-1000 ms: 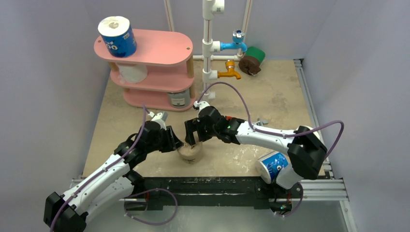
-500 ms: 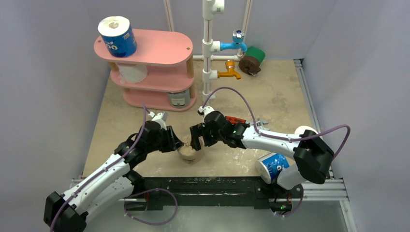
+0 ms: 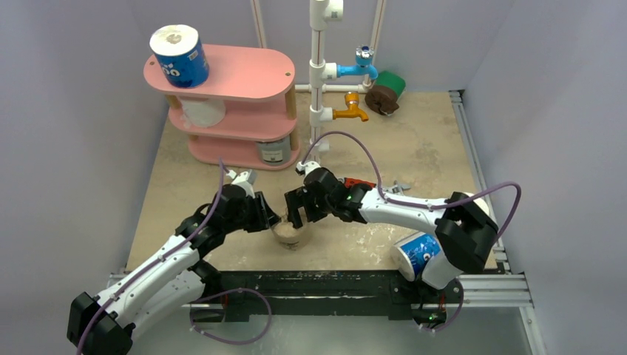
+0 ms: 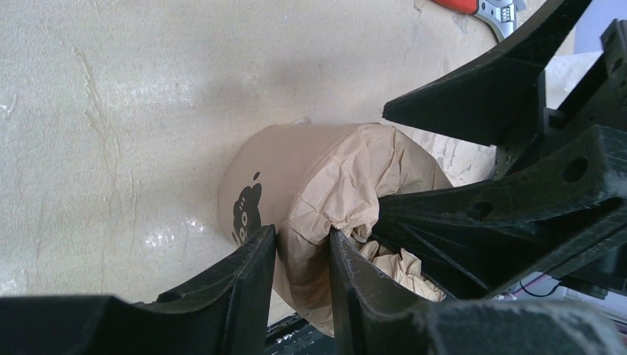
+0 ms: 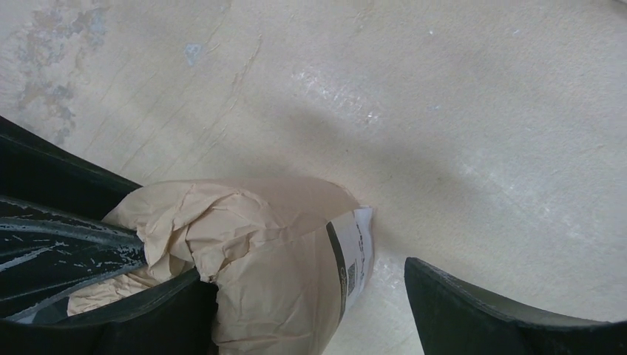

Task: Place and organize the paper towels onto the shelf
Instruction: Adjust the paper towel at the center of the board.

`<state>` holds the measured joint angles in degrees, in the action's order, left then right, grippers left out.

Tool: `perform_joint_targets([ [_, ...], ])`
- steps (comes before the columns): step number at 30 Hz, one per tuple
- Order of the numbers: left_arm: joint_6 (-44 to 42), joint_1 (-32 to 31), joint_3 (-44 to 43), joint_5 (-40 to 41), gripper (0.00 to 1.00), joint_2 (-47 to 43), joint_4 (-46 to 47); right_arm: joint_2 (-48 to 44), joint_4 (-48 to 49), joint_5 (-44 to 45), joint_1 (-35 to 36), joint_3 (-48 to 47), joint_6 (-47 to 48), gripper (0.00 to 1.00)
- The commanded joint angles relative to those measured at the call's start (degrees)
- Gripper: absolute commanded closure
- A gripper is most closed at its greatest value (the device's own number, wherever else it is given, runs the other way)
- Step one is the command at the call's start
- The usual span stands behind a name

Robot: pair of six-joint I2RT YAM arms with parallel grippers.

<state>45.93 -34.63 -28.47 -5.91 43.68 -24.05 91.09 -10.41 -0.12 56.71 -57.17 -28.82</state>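
Observation:
A brown-wrapped paper towel roll (image 3: 290, 234) stands on the table near the front middle. My left gripper (image 3: 272, 220) is shut on its wall, one finger inside the core and one outside, as the left wrist view (image 4: 303, 235) shows on the brown roll (image 4: 296, 170). My right gripper (image 3: 297, 214) is open around the roll's other side; in the right wrist view (image 5: 303, 274) one finger lies against the crumpled top and the other stands apart from the roll (image 5: 281, 244). The pink shelf (image 3: 244, 74) holds a blue roll (image 3: 179, 55) on top, a white roll (image 3: 203, 111) on the middle tier and a grey roll (image 3: 273, 150) on the bottom tier.
A blue printed roll (image 3: 415, 253) lies by the right arm's base. A green and brown roll (image 3: 386, 92) sits at the back right. A white pipe frame (image 3: 318, 74) with blue and orange taps stands beside the shelf. A red-handled wrench (image 3: 360, 183) lies behind the right arm.
My right gripper shifted slightly right and then back left at the brown roll, and its arm's elbow moved. The left arm and the roll have stayed put.

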Motion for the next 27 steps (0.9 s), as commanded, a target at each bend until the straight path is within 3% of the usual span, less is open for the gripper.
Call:
perform_joint_targets([
  [1,-0.4,0.0,0.8,1.0,0.69,0.6,-0.7,-4.3,-3.3,5.3,-0.6,-4.7,1.6,0.1],
  [7,-0.4,0.0,0.8,1.0,0.69,0.5,-0.5,-11.7,-6.0,4.9,-1.1,-6.0,2.2,0.09],
  [15,-0.3,-0.1,0.7,0.8,0.69,1.0,0.3,-17.2,-2.2,0.9,-1.0,3.0,0.8,0.09],
  [27,0.4,-0.6,0.7,0.9,0.69,1.1,0.8,-8.2,0.1,2.5,-2.4,-2.3,-1.4,0.1],
])
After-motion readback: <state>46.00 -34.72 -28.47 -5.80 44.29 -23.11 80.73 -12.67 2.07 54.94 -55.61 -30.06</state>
